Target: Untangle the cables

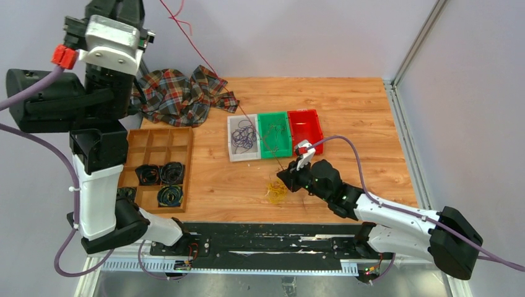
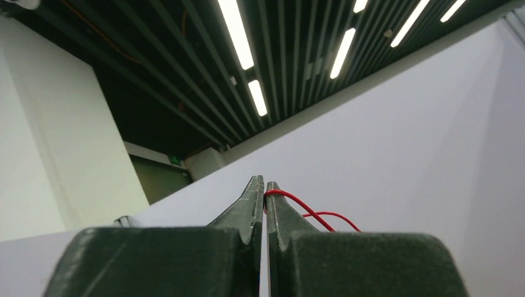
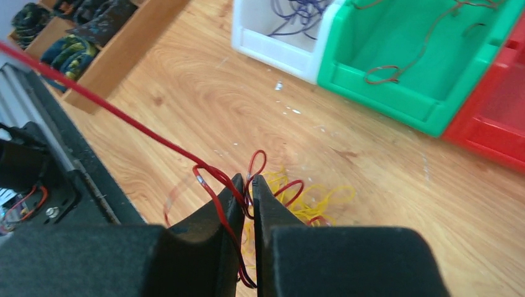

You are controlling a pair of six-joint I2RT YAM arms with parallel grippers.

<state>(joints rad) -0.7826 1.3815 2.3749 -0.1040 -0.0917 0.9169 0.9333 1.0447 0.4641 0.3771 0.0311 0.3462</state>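
A red cable (image 1: 210, 65) runs taut from the top edge of the top view down to my right gripper (image 1: 283, 175) low over the table. In the right wrist view that gripper (image 3: 246, 179) is shut on loops of the red cable (image 3: 204, 176), right above a small tangle of yellow cables (image 3: 322, 199). The yellow cables (image 1: 276, 190) lie on the wood. My left arm is raised high; its gripper (image 2: 264, 180) is shut on the red cable's (image 2: 297, 203) other end. Purple cables (image 1: 242, 136) lie in the white bin, and brown cables (image 3: 381, 74) in the green bin.
White bin (image 1: 243, 156), green bin (image 1: 276, 153) and red bin (image 1: 306, 127) stand side by side mid-table. A wooden compartment tray (image 1: 158, 133) with dark coiled cords is at the left. A plaid cloth (image 1: 179, 93) lies at the back left.
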